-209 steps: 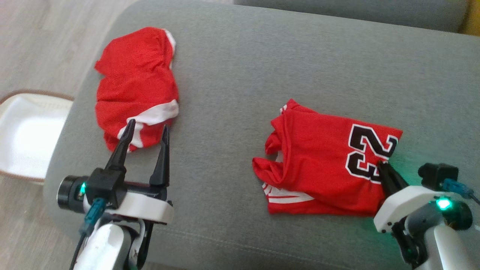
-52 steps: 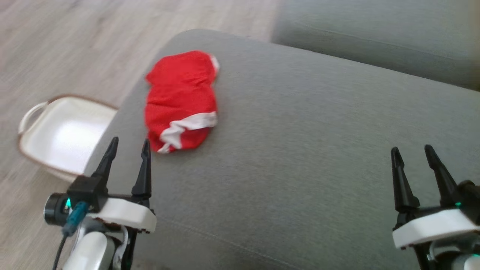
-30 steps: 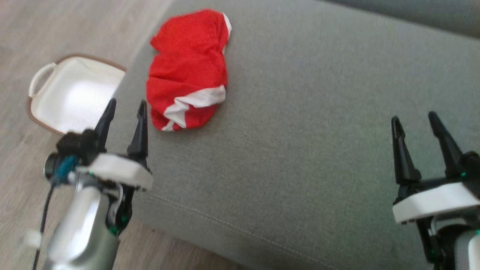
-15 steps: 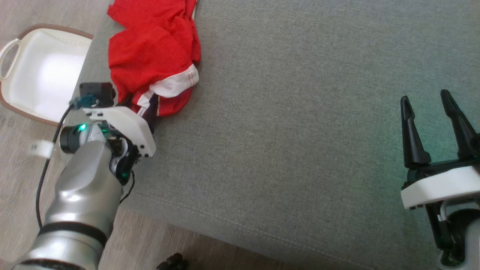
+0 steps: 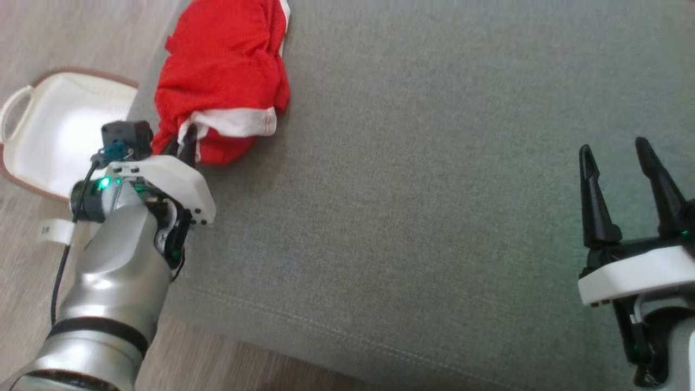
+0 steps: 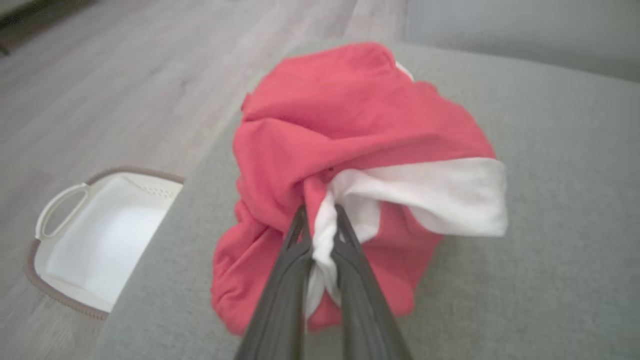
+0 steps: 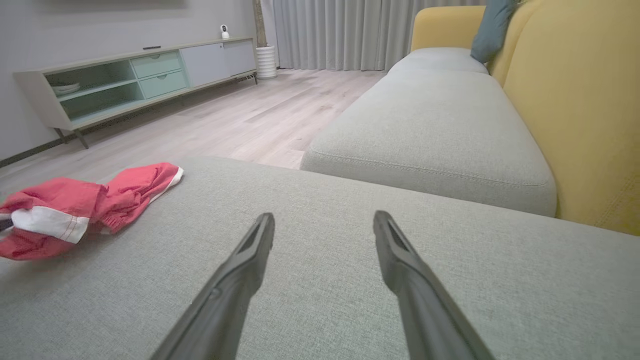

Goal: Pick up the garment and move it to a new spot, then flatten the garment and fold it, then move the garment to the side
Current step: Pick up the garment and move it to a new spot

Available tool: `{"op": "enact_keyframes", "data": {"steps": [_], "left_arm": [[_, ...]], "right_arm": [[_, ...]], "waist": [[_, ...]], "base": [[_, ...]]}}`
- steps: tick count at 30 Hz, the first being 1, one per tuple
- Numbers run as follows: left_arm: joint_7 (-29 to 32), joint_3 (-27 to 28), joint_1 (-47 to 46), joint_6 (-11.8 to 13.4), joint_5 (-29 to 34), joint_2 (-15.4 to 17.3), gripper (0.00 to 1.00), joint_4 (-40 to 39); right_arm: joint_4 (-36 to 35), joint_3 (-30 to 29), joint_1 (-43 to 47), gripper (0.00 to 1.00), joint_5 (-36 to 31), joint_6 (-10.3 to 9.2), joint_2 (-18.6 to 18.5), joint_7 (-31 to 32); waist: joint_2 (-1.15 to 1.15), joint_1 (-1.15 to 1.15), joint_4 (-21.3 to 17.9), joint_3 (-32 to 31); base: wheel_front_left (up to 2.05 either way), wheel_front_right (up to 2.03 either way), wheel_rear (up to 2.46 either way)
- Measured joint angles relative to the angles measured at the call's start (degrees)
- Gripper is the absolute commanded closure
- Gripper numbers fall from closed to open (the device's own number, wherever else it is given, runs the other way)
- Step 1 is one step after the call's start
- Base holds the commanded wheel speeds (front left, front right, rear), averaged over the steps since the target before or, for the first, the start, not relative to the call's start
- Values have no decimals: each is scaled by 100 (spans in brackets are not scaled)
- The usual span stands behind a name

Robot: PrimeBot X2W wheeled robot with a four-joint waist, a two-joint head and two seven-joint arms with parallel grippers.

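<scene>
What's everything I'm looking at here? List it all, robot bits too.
garment: one, red with white band, bunched at the near cushion's left edge
near cushion: one, grey, under the garment
far cushion: one, grey, beyond it
backrest: one, yellow, beside the far cushion
pillow: one, blue-grey, against the backrest
basket: one, white with brown rim, on the floor
sideboard: one, pale, by the wall
left gripper: one, dark, shut on the garment
right gripper: one, dark, open, over the near cushion
</scene>
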Motion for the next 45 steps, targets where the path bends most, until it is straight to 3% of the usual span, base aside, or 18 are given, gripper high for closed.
{"op": "enact_keyframes", "data": {"steps": [10,13,18,22,28,36,40,45], "left_arm": [[-113,56,877,586,339,411,100,-2014],[-109,-46,1315,789,475,523,100,-3109],[204,-269,2076,1053,572,690,100,-4727],[441,-494,2408,1109,571,683,100,-5438],[544,-887,2389,1040,635,469,100,-5686],[428,-1493,1790,639,832,-3,100,-5501],[568,-1731,1708,536,839,-151,100,-5009],[703,-1881,1714,390,871,-93,100,-4407]], "right_arm": [[199,-18,375,0,215,0,112,-260],[224,-30,496,0,283,0,121,-338],[299,-4,594,0,546,0,126,-449],[344,68,598,0,613,0,131,-531],[370,130,572,0,641,0,132,-600],[550,104,470,0,886,0,132,-878],[680,78,461,0,1042,0,133,-1077],[861,169,429,0,1102,0,134,-1257]], "waist": [[0,0,-71,-818],[0,0,-159,-1039],[0,0,-539,-1200],[0,0,-974,-1215],[0,0,-1788,-1100],[0,0,-2907,-733],[0,1,-3257,-402],[0,1,-3555,-61]], "base": [[0,0,0],[0,0,0],[0,0,0],[0,0,0],[0,0,0],[0,0,0],[0,0,0],[0,0,0]]}}
